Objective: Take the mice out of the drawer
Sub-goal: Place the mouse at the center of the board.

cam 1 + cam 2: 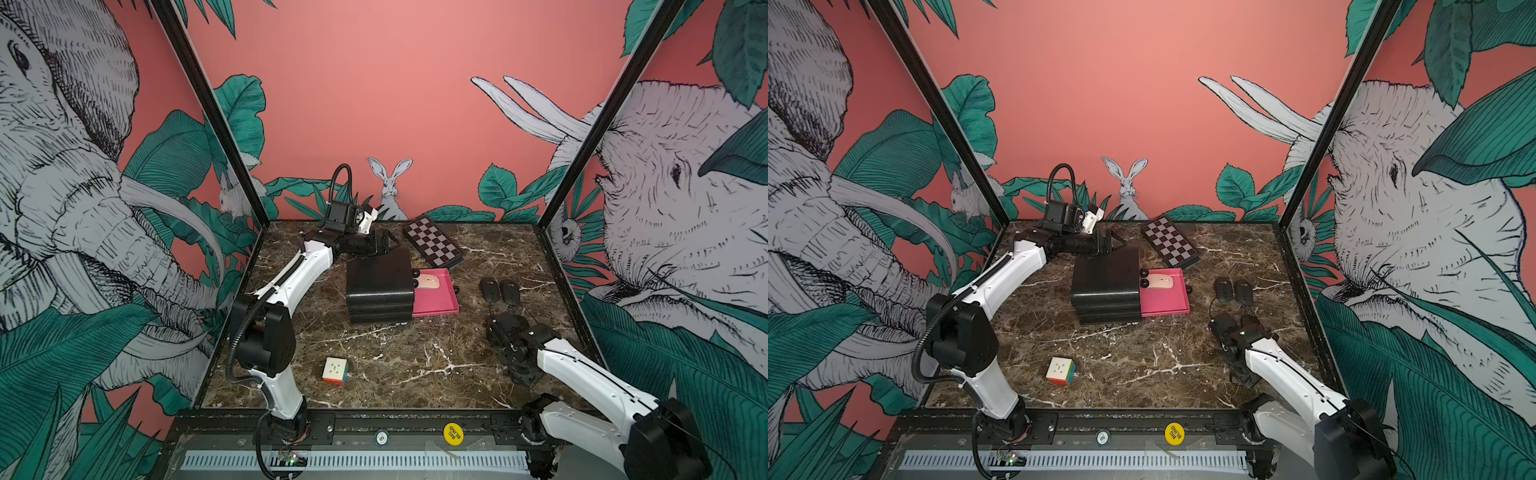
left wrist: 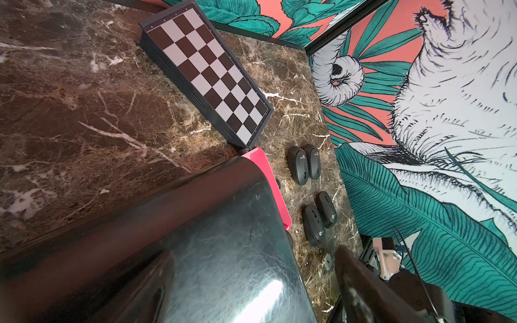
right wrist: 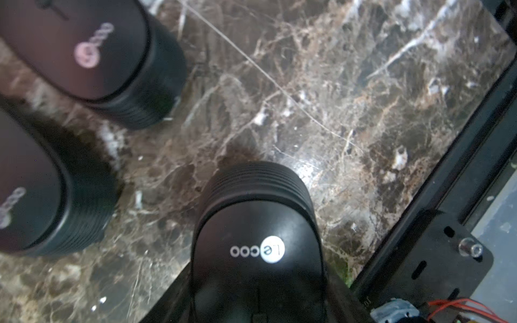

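While the left gripper (image 1: 385, 242) hangs at the back top edge of the black drawer unit (image 1: 378, 286) with its jaws apart, the right gripper (image 1: 503, 328) is down low on the marble tabletop (image 1: 395, 353), well over to the right of the unit. From where I stand, the pink drawer (image 1: 440, 309) is pulled out toward the right. A single pink-cream mouse (image 1: 430, 282) lies inside it, close against the unit's front in the back half of the tray. Out on the marble, clear of the drawer, two black mice (image 1: 489, 289) lie side by side. The left wrist view shows a second pair of black mice (image 2: 314, 223) nearer the front, also side by side. The right gripper sits over that nearer spot. Its wrist view has one black mouse (image 3: 256, 251), white logo up, between the jaws, which are closed against its sides, with two more black ones just off to one side. Whether it rests on the marble or is just lifted I cannot tell. A folded chessboard (image 1: 432, 242) lies behind the drawer near the back wall, and a puzzle cube (image 1: 335, 370) sits alone toward the front left.
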Robot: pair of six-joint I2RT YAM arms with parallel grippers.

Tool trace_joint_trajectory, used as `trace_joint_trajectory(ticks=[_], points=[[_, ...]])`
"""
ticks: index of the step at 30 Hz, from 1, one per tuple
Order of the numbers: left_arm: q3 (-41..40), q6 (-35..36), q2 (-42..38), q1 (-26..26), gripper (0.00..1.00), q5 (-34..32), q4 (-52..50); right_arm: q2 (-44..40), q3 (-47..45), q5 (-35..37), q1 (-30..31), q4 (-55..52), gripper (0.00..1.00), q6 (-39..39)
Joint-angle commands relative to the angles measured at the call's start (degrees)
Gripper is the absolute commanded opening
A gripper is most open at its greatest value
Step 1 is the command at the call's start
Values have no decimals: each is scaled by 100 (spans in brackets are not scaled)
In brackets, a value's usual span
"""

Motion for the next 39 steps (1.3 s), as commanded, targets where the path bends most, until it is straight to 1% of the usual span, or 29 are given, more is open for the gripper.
trace_joint_trajectory(ticks=[1, 8, 11, 14, 17, 24, 30, 36, 39], points=[[-201, -109, 89, 45, 91, -198, -433, 39, -110, 21, -177, 247, 49, 411], [-384, -200, -61, 45, 91, -283, -326, 418, -256, -7, -579, 756, 48, 806], [-440, -237, -124, 45, 91, -337, -308, 529, -25, 271, -644, 521, 47, 884], [-485, -260, -168, 50, 91, -365, -282, 583, 217, 501, -758, 71, 50, 925], [-521, -273, -197, 45, 91, -426, -282, 459, 96, 470, -913, 89, 50, 941], [-536, -326, -192, 46, 91, -436, -211, -43, -499, 244, -1228, 586, 50, 1230], [-503, -340, -168, 45, 91, -418, -218, -49, -530, 126, -1762, 801, 50, 667], [-541, -362, -190, 50, 91, -461, -218, 350, -253, -28, -2283, 1080, 50, 25], [-509, -316, -231, 54, 91, -549, -256, 610, 38, 20, -2450, 1022, 50, -181]])
